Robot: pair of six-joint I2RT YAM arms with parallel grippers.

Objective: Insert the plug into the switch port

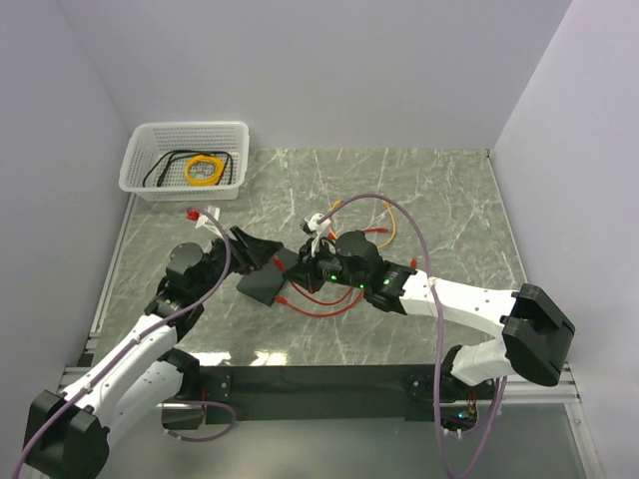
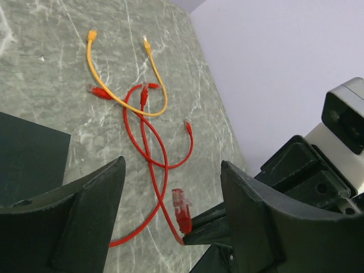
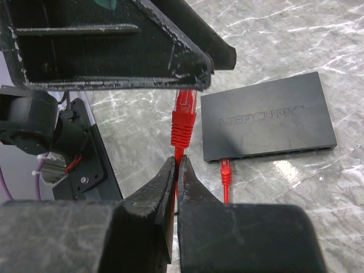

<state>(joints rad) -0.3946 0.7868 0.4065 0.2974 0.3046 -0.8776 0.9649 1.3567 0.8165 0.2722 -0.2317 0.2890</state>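
Plug (image 3: pixel 183 116) pinched in right pincer (image 3: pixel 177 165), apart from black switch (image 3: pixel 267 116).

**Robotics laboratory test cell**

Premises present as a robotics lab bench. Evidence: a white-and-black jointed left robot arm (image 1: pixel 130 364) and a matching right robot arm (image 1: pixel 469 299) bolted to a black base rail (image 1: pixel 300 379) at lower frame. A grey-green marble-pattern tabletop (image 1: pixel 439 190) is boxed in by plain pale lavender panel walls (image 1: pixel 349 70). A white plastic mesh basket (image 1: pixel 135 170) stands upper left. A flat matte-black network switch box (image 1: pixel 264 286) lies at centre.
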